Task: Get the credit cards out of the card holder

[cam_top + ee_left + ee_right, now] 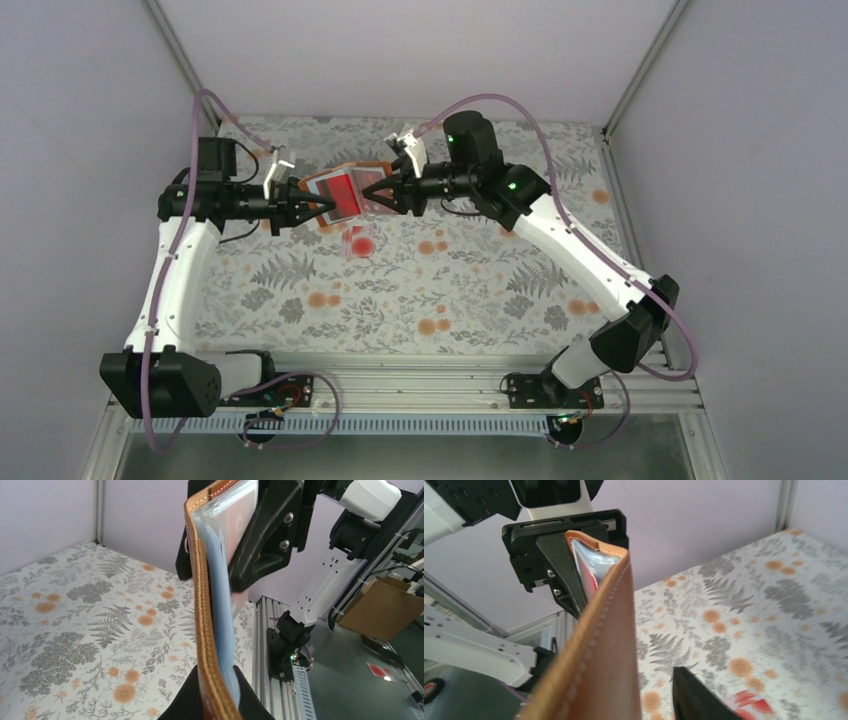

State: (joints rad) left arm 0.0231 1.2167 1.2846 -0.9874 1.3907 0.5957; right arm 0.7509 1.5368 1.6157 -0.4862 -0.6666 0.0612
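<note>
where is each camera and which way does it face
Top external: above and behind the bases, looking down on the table; both arms show, meeting at the card holder.
Left wrist: looks past the left fingers, gripping the holder, toward the right fingers.
Right wrist: looks the opposite way, past one right finger, at the left fingers.
Shared: both wrist views see the holder edge-on.

No legible text or labels
</note>
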